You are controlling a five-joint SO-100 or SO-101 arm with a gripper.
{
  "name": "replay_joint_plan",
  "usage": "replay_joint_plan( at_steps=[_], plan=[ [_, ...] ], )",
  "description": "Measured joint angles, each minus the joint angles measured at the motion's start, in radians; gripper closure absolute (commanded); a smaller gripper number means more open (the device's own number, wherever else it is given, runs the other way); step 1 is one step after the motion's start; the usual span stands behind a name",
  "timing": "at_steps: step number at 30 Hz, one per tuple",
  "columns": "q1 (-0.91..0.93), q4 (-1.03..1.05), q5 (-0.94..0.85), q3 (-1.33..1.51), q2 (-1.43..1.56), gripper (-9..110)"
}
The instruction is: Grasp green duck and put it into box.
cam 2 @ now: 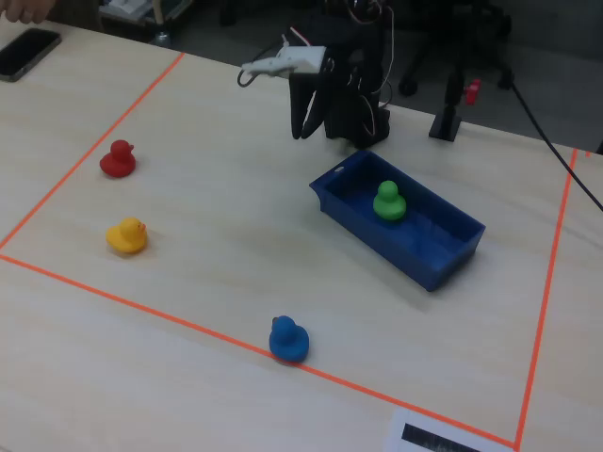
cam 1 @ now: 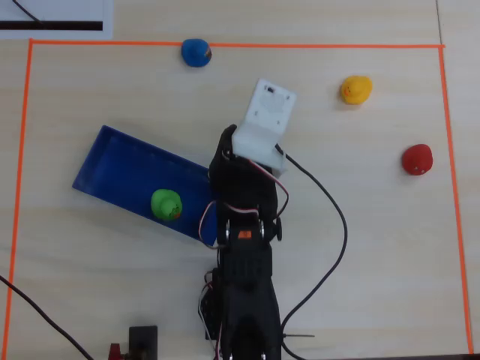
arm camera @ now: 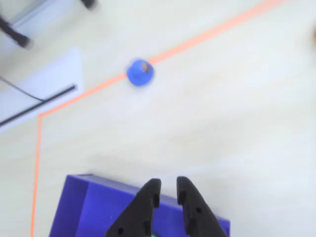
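The green duck sits upright inside the blue box, near the end closest to the arm; in the fixed view the duck is in the middle of the box. My gripper is empty, with its jaws a narrow gap apart. It hangs above the table, beside the box's end. In the fixed view the gripper is raised above the table, just beyond the box's corner. In the overhead view the white wrist mount hides the fingertips.
A blue duck sits on the orange tape line. A yellow duck and a red duck stand at the right in the overhead view. A phone lies outside the tape. Cables trail beside the arm base.
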Motion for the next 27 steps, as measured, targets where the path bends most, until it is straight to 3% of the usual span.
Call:
replay_joint_plan(
  at_steps=[14, 22, 27],
  plan=[
    [0.021, -0.043, -0.041, 0.746, 0.618, 101],
    [0.043, 0.015, -0.091, 0.896, 0.664, 101],
    [0.043, 0.164, -0.166, 0.900, 0.646, 101]
  ],
)
